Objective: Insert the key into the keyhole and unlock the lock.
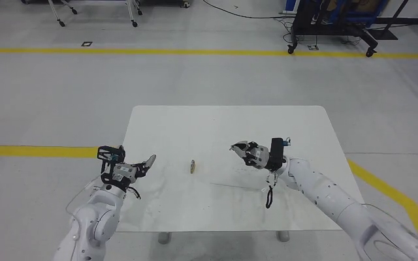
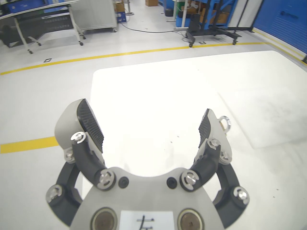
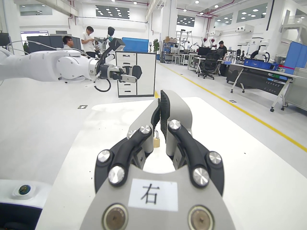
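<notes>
Left gripper [image 2: 146, 118] wide, near the padlock [image 1: 192, 166]: best to clamp its body steady first. Right gripper [image 3: 160, 107] pinched closed (key inside? cannot tell); approach squarely.

A: Left gripper [image 2: 146, 118]?
B: Spread wide, high over white table [image 2: 156, 89].
A: Lock [image 2: 225, 122]?
B: Mostly hidden behind one finger. Silver shackle peeking out at its outer side, on the table. No contact.
A: Background?
B: Yellow floor line [image 2: 120, 54] past table edge.
</notes>
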Robot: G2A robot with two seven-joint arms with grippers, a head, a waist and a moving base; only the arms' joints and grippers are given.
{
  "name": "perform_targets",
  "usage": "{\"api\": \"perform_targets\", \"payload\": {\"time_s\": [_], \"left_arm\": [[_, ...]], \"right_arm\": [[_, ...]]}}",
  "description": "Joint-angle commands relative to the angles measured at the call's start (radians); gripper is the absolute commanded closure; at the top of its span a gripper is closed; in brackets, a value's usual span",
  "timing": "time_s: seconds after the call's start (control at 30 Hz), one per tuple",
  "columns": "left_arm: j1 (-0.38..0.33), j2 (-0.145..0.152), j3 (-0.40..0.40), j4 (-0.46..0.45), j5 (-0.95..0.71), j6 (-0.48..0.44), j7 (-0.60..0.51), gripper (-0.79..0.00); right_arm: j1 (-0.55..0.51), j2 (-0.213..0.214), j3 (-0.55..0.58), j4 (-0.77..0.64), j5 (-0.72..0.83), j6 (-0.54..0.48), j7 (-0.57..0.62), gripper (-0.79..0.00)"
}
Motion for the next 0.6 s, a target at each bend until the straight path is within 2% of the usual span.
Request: {"api": "perform_targets", "payload": {"time_s": [0.0,0.17,0.27,0.43,0.57], "left_arm": [[0.001,0.000,-0.001,0.001,0.001,0.003,0.002,-0.785],[0.001,0.000,-0.001,0.001,0.001,0.003,0.002,-0.785],[-0.025,-0.003,0.006,0.013,-0.154,-0.070,-0.026,-0.785],[-0.130,-0.006,0.049,0.095,-0.522,-0.250,-0.222,-0.785],[-0.222,-0.008,0.116,0.173,-0.801,-0.332,-0.419,-0.785]], "right_arm": [[0.000,0.001,0.000,-0.001,-0.001,0.000,0.000,0.000],[0.000,0.001,0.000,-0.001,-0.001,0.000,0.000,0.000],[-0.009,-0.001,0.007,-0.016,0.014,0.017,0.026,0.000],[-0.019,-0.021,0.015,-0.062,0.101,-0.039,0.096,0.000],[-0.008,-0.050,0.008,-0.064,0.157,-0.072,0.141,0.000]]}}
